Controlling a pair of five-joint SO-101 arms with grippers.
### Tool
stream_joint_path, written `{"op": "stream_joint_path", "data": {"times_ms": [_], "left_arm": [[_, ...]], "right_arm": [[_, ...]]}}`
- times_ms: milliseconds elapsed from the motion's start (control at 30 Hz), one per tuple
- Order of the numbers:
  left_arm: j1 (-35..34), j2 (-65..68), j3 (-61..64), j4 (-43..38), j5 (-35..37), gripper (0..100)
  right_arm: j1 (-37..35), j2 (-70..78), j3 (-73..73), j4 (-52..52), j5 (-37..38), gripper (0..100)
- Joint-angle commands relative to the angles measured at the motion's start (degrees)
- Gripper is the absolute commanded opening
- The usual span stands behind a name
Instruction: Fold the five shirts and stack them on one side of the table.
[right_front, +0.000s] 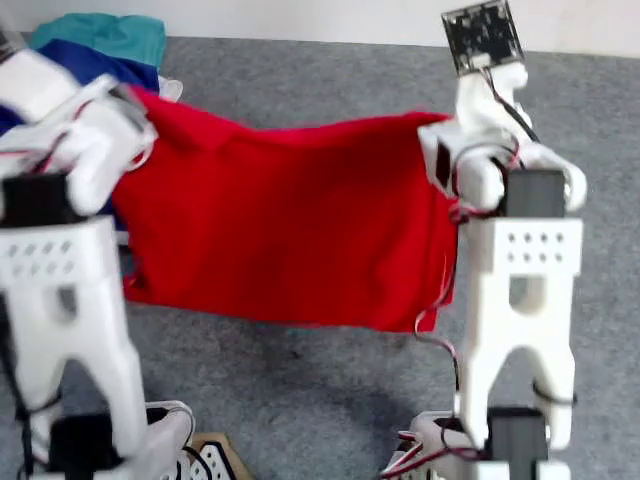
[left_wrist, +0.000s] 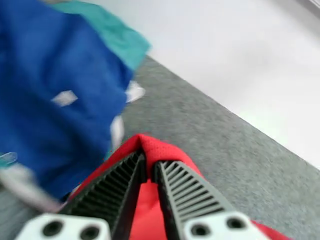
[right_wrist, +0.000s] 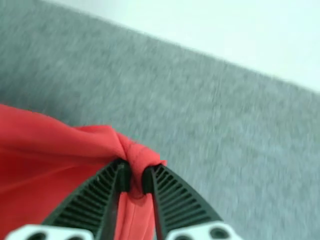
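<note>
Over the grey surface (right_front: 300, 400) the red shirt (right_front: 290, 230) hangs spread, long axis running arm to arm, left tool (left_wrist: 149, 165) clenched on one upper corner, right tool (right_wrist: 134, 175) on the other (the blue shirt (left_wrist: 55, 100) lies nearer the left).

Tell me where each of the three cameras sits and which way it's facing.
High view: above the table, looking down at the red shirt held between both arms.
Left wrist view: on the left arm, past the left gripper pinching red cloth, toward the blue shirt and teal shirt.
Right wrist view: on the right arm, past the right gripper pinching red cloth, across gray table.
All share the red shirt.
</note>
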Motion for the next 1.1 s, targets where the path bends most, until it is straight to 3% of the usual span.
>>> {"op": "stream_joint_path", "data": {"times_ms": [0, 167, 467, 767, 1067], "left_arm": [[6.1, 8.0, -0.3, -14.9, -0.4, 1], [7.6, 13.8, -5.3, -26.7, -0.4, 1], [7.4, 15.3, -30.0, -27.1, -0.4, 1], [7.6, 15.0, -34.9, -12.9, -0.4, 1], [8.7, 8.9, -38.5, -12.7, 3.3, 1]], "right_arm": [[2.2, 4.5, -0.9, -10.7, -2.4, 0.6], [5.0, 10.6, -7.3, -24.2, -7.5, 0.6], [5.6, 18.9, -35.4, -25.6, -9.0, 0.6], [4.8, 19.3, -43.6, -6.7, -9.0, 0.6], [4.5, 15.4, -45.7, 0.4, -8.7, 0.6]]}}
